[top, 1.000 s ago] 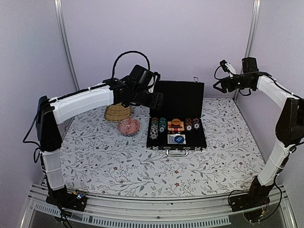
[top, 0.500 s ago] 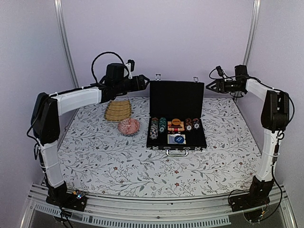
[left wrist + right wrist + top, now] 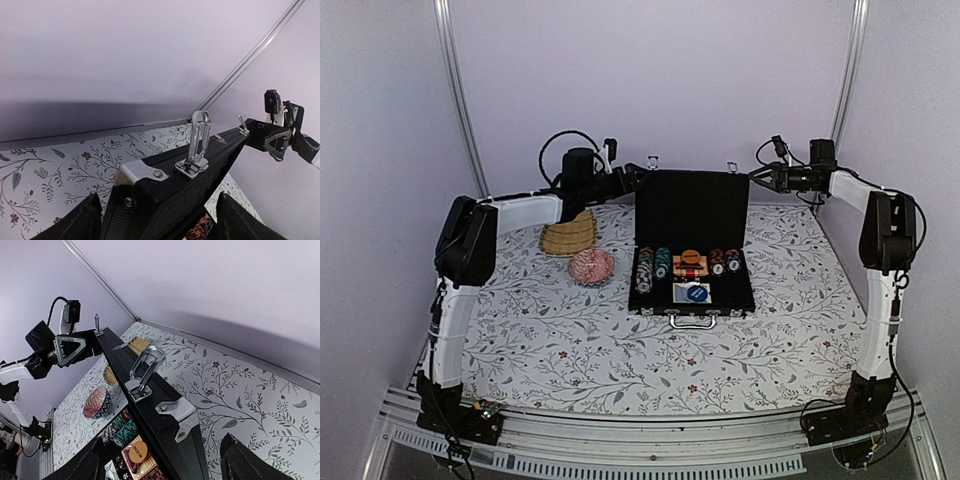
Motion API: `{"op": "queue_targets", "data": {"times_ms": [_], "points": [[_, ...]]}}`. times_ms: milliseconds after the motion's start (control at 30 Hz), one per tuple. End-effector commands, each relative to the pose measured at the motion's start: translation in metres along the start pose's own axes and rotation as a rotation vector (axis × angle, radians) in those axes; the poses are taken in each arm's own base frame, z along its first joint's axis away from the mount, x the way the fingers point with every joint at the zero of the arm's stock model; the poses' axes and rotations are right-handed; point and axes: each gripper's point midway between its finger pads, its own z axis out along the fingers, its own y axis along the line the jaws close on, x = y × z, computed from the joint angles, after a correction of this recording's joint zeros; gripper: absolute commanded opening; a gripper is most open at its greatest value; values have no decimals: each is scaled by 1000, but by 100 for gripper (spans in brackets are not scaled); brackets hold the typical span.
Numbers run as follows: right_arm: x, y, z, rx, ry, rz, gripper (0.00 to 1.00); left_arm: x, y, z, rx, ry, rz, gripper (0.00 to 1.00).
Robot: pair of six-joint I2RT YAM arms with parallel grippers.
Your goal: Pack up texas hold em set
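Black briefcase (image 3: 695, 300) sat open at the middle of the table (image 3: 570, 350); my left claw (image 3: 638, 178) and right claw (image 3: 758, 180) gaped astride the top corners of its upright lid (image 3: 692, 205). Uneven pushes could twist the lid or skid the case.

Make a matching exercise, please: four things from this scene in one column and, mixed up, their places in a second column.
1. left gripper
2. right gripper
3. woven basket
4. silver handle

A. front edge of the briefcase
B. top right corner of the lid
C. on the table, left of the briefcase
D. top left corner of the lid

Pairs: 1-D, 2-B, 3-C, 4-A
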Motion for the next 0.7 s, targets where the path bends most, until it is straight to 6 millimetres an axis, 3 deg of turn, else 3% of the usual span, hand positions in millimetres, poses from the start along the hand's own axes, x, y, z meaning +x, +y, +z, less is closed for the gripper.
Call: {"op": "queue_targets", "data": {"times_ms": [0, 200, 333, 467, 600, 667], "points": [[2, 20, 14, -136, 10, -11, 79, -19, -34, -1, 142, -31, 15, 79], [9, 58, 24, -160, 34, -66, 77, -2, -59, 1, 194, 27, 56, 79], [16, 87, 19, -179, 44, -128, 76, 16, -77, -7, 217, 77, 53, 77], [39, 108, 2, -167, 77, -113, 76, 34, -102, -37, 231, 108, 63, 77], [75, 141, -24, -164, 122, -130, 76, 59, -128, -77, 234, 142, 84, 76], [101, 153, -36, -136, 158, -118, 77, 72, -141, -101, 229, 167, 99, 76]]}}
